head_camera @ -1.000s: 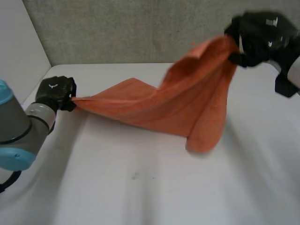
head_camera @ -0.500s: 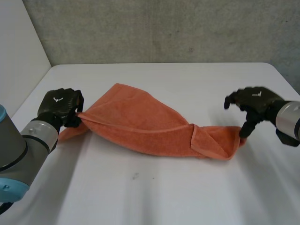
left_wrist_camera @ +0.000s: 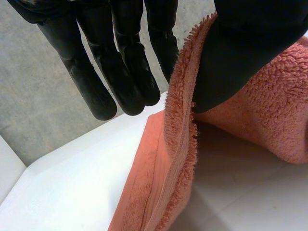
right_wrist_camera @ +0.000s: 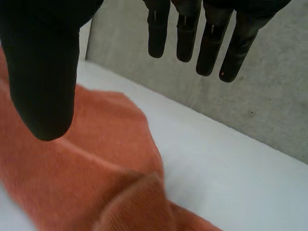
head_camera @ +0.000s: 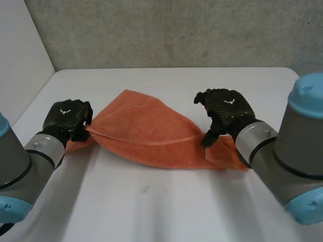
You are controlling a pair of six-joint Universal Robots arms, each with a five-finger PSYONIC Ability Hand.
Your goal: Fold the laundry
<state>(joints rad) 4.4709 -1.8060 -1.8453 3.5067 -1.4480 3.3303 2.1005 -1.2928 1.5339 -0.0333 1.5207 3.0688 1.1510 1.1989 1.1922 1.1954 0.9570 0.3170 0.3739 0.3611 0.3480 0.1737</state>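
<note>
One crumpled orange terry towel (head_camera: 146, 133)

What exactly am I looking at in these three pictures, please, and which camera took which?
This is a robot with two arms at a white table, each ending in a black hand. The wide picture comes from a camera behind and between the arms, looking down. The other two come from cameras on the wrists, looking along each palm. An orange terry-cloth towel lies loosely folded on the table. The left hand pinches the towel's end between thumb and fingers. The right hand is open over the other end, gripping nothing; its wrist view shows straight fingers above the cloth.
</note>
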